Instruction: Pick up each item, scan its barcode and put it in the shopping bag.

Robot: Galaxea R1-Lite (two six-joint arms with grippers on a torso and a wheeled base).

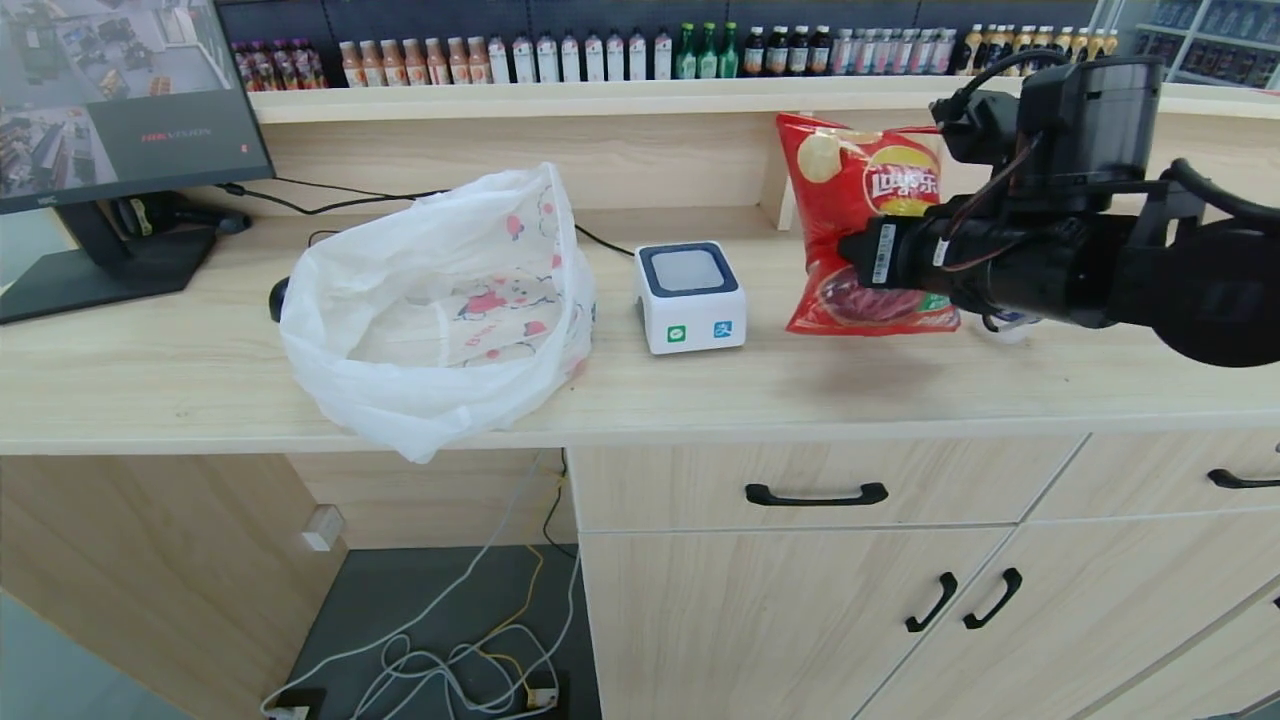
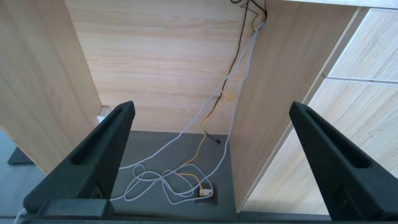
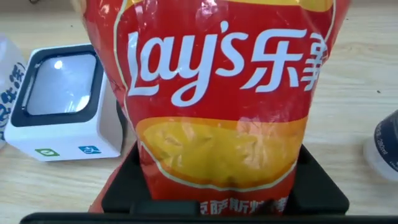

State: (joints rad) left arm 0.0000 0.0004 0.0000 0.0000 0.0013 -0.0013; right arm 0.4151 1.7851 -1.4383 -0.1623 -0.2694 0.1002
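The right gripper [image 1: 866,255] is clamping the probably light, crushable, slippery chip bag [image 1: 860,180] by its lower half just right of the scanner [image 1: 690,295], while the left gripper [image 2: 211,118] is hanging with fingers spread wide.

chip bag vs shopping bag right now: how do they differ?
The chip bag is red and opaque; the shopping bag is white, translucent, cartoon-printed.
The chip bag is closed and puffed; the shopping bag gapes open, slumped.
The chip bag hangs upright in the right gripper, off the counter; the shopping bag rests on it, sagging over the front edge.
Shared: both soft plastic, flanking the scanner.
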